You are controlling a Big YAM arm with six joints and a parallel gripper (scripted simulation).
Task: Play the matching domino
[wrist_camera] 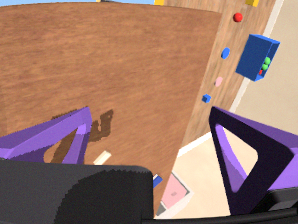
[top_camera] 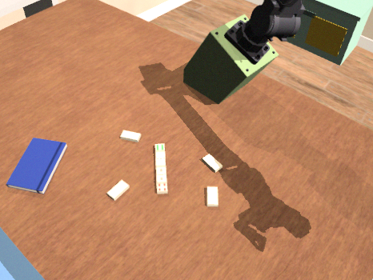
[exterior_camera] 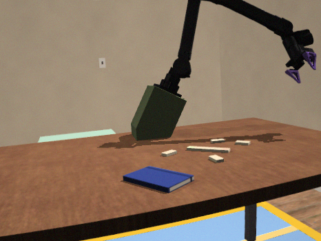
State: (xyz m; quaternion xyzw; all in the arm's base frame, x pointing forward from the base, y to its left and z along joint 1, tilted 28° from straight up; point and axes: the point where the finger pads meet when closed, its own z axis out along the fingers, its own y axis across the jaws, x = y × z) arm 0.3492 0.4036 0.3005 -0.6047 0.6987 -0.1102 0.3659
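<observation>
I had the hand (exterior_camera: pixel 301 67) spread wide and empty, high above the bench (exterior_camera: pixel 69 193) and well off to one side of the line (top_camera: pixel 160 168). Four face-down dominoes lay flat around that line: one (top_camera: pixel 130 136) beyond it, one (top_camera: pixel 118 190) toward the blue notebook (top_camera: pixel 37 165), two (top_camera: pixel 212 163) (top_camera: pixel 212 196) on the other side. I judged them light, stiff and slick, best pinched across the long edges.

Claw (exterior_camera: pixel 302 67) outside the top view
</observation>
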